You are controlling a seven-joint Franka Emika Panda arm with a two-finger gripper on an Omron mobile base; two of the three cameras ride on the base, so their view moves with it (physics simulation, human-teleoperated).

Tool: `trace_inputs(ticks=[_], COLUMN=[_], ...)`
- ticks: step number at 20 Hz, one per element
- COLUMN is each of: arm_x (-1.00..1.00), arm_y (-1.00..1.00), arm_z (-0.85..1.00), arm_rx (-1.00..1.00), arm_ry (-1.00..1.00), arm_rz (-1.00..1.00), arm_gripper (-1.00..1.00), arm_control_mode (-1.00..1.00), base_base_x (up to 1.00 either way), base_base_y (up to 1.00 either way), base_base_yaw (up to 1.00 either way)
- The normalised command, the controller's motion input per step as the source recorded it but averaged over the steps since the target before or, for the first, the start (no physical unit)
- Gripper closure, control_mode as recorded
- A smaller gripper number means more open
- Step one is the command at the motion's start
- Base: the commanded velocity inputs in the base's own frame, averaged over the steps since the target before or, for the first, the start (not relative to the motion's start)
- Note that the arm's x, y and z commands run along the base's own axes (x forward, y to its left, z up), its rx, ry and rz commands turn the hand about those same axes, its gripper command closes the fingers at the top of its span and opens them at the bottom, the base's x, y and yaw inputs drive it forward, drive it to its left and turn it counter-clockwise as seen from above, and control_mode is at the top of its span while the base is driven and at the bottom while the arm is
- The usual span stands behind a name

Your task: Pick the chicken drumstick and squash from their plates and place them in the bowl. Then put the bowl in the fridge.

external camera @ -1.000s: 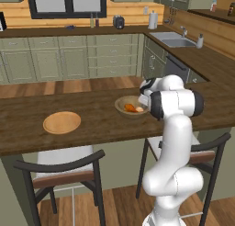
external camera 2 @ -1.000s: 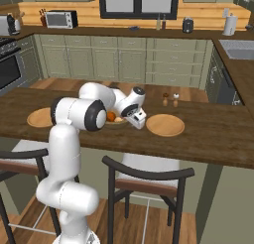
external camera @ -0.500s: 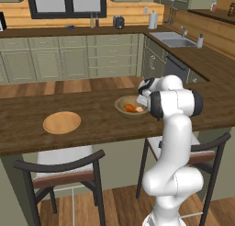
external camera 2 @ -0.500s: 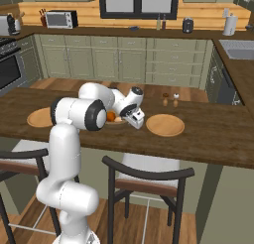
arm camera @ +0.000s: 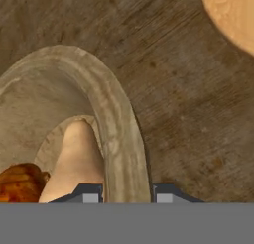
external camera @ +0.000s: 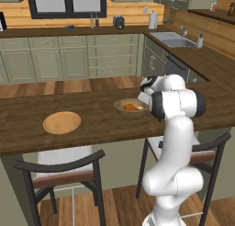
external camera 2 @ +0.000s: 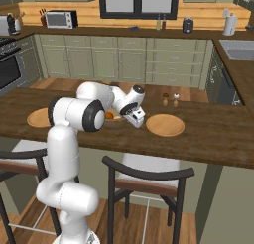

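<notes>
We count one bowl (external camera: 130, 109), one chicken drumstick (arm camera: 20, 183) and one squash (arm camera: 74, 161) inside it, two plates (external camera 2: 164, 124) (external camera: 62, 122), two chairs (external camera 2: 147, 182), and two shakers (external camera 2: 170, 99).

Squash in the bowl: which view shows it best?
The hand view: the squash lies as a pale lump inside the bowl, beside the chicken drumstick. In the left base view it is a small pale fleck beside the orange; in the right base view it is a small pale bit next to the gripper.
</notes>
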Motion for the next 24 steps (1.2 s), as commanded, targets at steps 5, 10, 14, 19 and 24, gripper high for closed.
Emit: trace_inputs(ticks=[5, 10, 14, 19, 24], arm_x=[-0.4, -0.51, -0.95, -1.0, -1.0], arm_y=[0.0, 0.0, 0.03, 0.34, 0.5], arm_z=[0.83, 0.83, 0.82, 0.74, 0.82], arm_rx=[0.07, 0.01, 0.01, 0.0, 0.0], arm_ry=[-0.05, -0.05, 0.0, 0.0, 0.0], arm_rz=[-0.13, -0.19, -0.35, -0.45, -0.46], arm_gripper=[1.0, 1.0, 1.0, 1.0, 1.0], arm_control_mode=[-1.0, -1.0, -1.0, -1.0, -1.0], base_base_x=[0.0, 0.0, 0.0, 0.0, 0.0], base_base_y=[0.0, 0.0, 0.0, 0.0, 0.0], base_base_yaw=[0.0, 0.0, 0.0, 0.0, 0.0])
